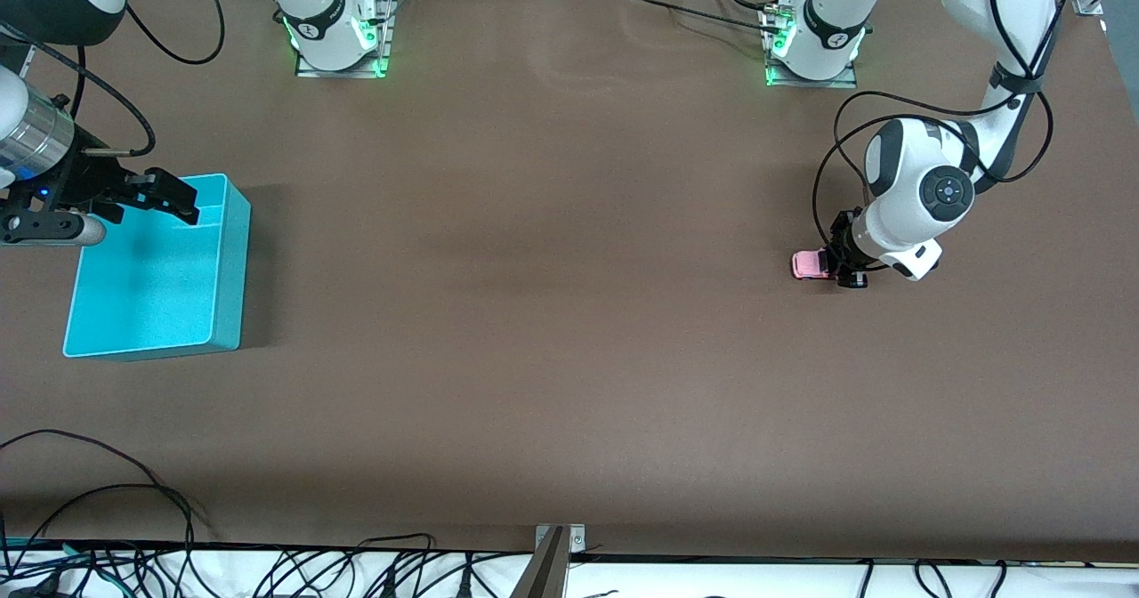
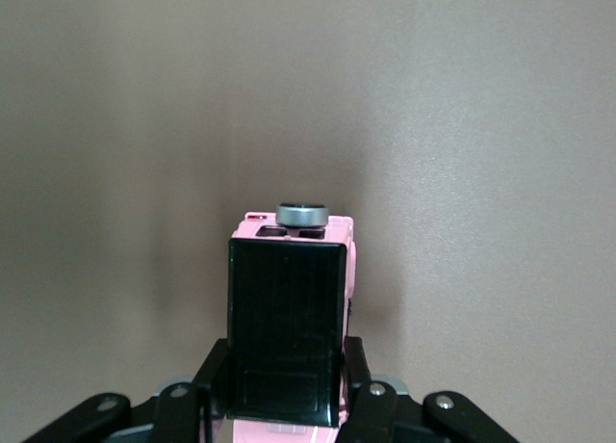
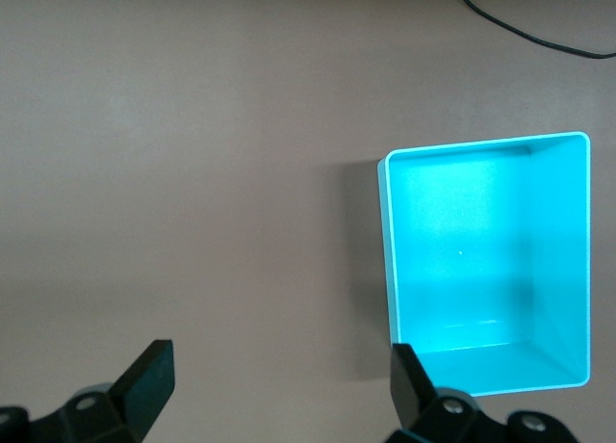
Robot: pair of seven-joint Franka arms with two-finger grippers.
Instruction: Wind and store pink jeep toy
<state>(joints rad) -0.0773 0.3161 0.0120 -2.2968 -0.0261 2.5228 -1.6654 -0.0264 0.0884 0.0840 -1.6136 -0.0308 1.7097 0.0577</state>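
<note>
The pink jeep toy (image 1: 810, 264) stands on the brown table toward the left arm's end. My left gripper (image 1: 841, 266) is down at it. In the left wrist view the jeep (image 2: 289, 299) shows its black roof and a grey spare wheel (image 2: 302, 214), and my left gripper (image 2: 286, 385) has its fingers (image 2: 214, 371) pressed on both sides of the body. The turquoise bin (image 1: 233, 260) sits toward the right arm's end and is empty. My right gripper (image 1: 169, 197) hangs open and empty over the bin's edge. In the right wrist view the right gripper (image 3: 277, 371) sits beside the bin (image 3: 387, 250).
Both arm bases (image 1: 336, 20) (image 1: 814, 33) stand along the table's edge farthest from the front camera. Black cables (image 1: 107, 491) and a metal bracket (image 1: 556, 545) lie along the nearest edge. Bare brown table spreads between bin and jeep.
</note>
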